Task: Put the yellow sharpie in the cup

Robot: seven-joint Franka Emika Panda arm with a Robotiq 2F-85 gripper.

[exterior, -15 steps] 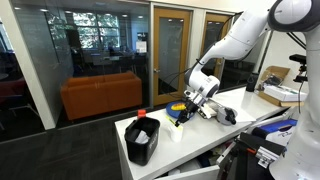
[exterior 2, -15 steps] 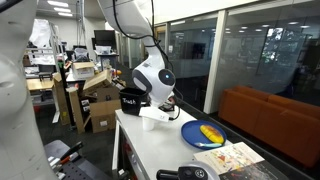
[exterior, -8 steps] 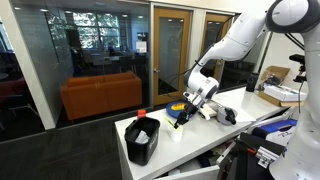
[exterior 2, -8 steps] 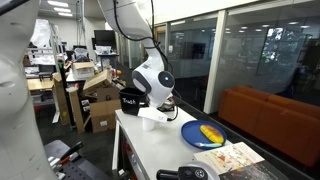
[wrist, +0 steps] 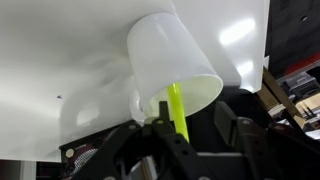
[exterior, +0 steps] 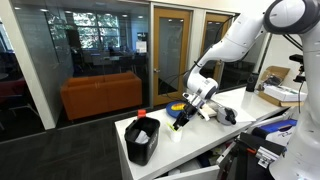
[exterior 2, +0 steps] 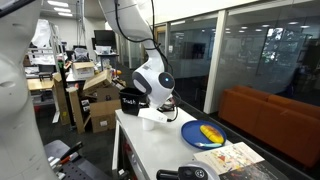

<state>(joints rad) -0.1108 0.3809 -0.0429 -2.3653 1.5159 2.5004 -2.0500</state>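
White desk [exterior: 250,100] in a glass-walled office, with an orange sofa [exterior: 100,95] behind the glass. On the desk, 1 black bin [exterior: 142,140] sits near the cup [wrist: 170,60] and 1 blue plate [exterior 2: 205,135] just beside the cup. The hand [wrist: 190,135] hangs at the cup's mouth, fingers [wrist: 232,138] partly apart, the gap wider than the yellow sharpie [wrist: 176,108]. The sharpie's far end is inside the cup's rim, its near end between the fingers and close to 1. Touching or not, can't tell. In both exterior views the sharpie is too small to make out.

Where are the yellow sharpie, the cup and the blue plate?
yellow sharpie [wrist: 177,108], wrist view, middle of barrel.
cup [wrist: 165,55], wrist view, outer wall.
blue plate [exterior 2: 190,131], in an exterior view, bare edge.
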